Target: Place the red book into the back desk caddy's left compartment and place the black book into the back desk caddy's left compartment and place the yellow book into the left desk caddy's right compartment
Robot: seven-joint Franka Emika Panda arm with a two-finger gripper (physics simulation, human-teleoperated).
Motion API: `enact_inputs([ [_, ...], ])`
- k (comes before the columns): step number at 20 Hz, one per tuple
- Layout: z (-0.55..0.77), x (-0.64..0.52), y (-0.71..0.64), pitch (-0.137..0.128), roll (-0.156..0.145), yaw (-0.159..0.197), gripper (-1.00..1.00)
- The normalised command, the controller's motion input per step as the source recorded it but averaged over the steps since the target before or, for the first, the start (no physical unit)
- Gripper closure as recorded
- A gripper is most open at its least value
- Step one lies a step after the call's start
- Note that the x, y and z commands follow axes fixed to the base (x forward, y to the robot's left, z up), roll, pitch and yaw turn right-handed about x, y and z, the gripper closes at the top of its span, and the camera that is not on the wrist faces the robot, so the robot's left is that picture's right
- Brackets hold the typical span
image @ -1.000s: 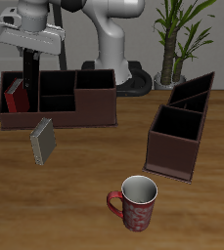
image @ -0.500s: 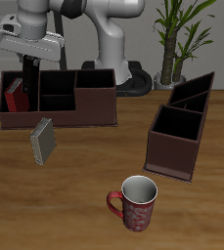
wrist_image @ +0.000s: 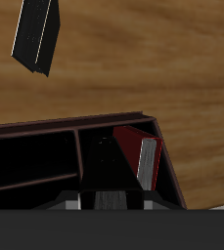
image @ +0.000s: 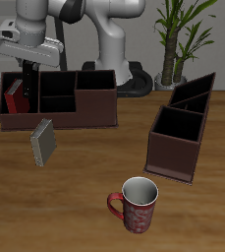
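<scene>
Wrist view gives me little of the hand (wrist_image: 105,199) itself: only two pale finger stubs show against a dark band, and the black book (wrist_image: 106,166) between them melts into the shadowed caddy interior, so I can barely trace its outline there. From the exterior view I see the hand (image: 30,71) above the back desk caddy (image: 84,106), its fingers clamped on the black book (image: 29,84), which hangs upright with its lower end dipping into the caddy's left compartment. How deep it reaches I cannot tell.

In that same compartment the red book (image: 15,97) stands tilted against the outer end wall; the wrist view shows its red cover and pale page edge (wrist_image: 139,156) just beside the held book. The caddy's other compartments look dark and I can make out nothing in them.

The yellow book (image: 43,143) lies on the desk (image: 75,202) in front of the back caddy, apart from it; it renders grey and dark rather than clearly yellow. The left desk caddy (image: 178,143) sits well apart. A red mug (image: 137,205) stands near the desk's front edge.
</scene>
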Motion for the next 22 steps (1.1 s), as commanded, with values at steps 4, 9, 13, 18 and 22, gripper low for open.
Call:
enact_inputs([
  [4, -0.28, -0.16, 0.02, 0.034, -0.002, 0.017, 1.0],
  [9, -0.14, 0.03, -0.13, 0.04, -0.039, 0.016, 1.0],
  [13, -0.01, -0.07, -0.2, -0.006, -0.075, 0.072, 1.0],
  [18, -0.03, -0.01, -0.13, 0.017, -0.044, 0.037, 1.0],
  [22, -0.33, 0.16, 0.06, 0.099, 0.02, 0.012, 1.0],
])
